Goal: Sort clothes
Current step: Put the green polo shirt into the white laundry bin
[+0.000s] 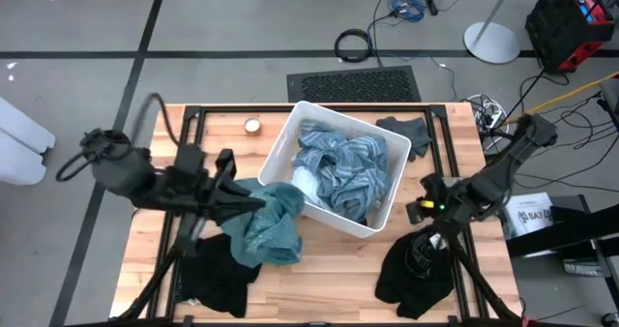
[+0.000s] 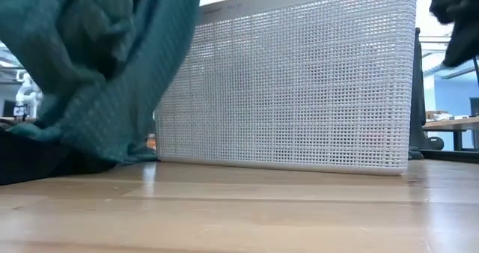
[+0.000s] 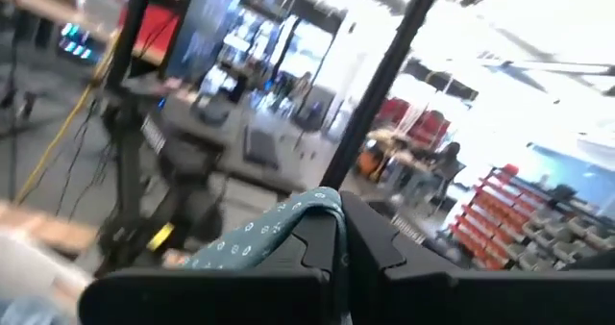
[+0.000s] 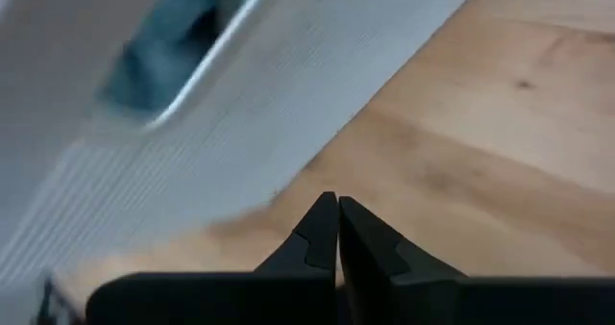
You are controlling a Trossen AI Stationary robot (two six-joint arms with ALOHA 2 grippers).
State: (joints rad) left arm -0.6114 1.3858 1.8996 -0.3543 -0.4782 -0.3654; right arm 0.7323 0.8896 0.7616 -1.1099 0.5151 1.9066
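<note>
My left gripper [image 1: 257, 200] is shut on a teal garment [image 1: 272, 225] just off the white bin's [image 1: 379, 222] near-left wall; its fingertips [image 3: 341, 212] show in the wrist view. The garment hangs wide in the low view [image 2: 97, 58]. My right gripper [image 1: 424, 207] is shut and holds nothing that shows, low over bare wood by the bin's near-right corner [image 4: 338, 208]. A black garment [image 1: 416, 267] lies on the table near it. Blue-white striped clothes [image 1: 340, 167] fill the bin. My left gripper pinches a fold of the teal, white-dotted cloth [image 3: 279, 224] between its two fingers. The fingers come about level from the table's left. The garment hangs below them in slack folds, and its lower end [image 2: 67, 144] reaches the dark clothes on the table.
More black clothes [image 1: 218, 274] lie at the near left under my left arm. A dark grey garment [image 1: 410, 133] lies beyond the bin's far-right corner. A small round object [image 1: 252, 126] sits at the far left. The bin's mesh wall [image 2: 299, 88] stands across the middle.
</note>
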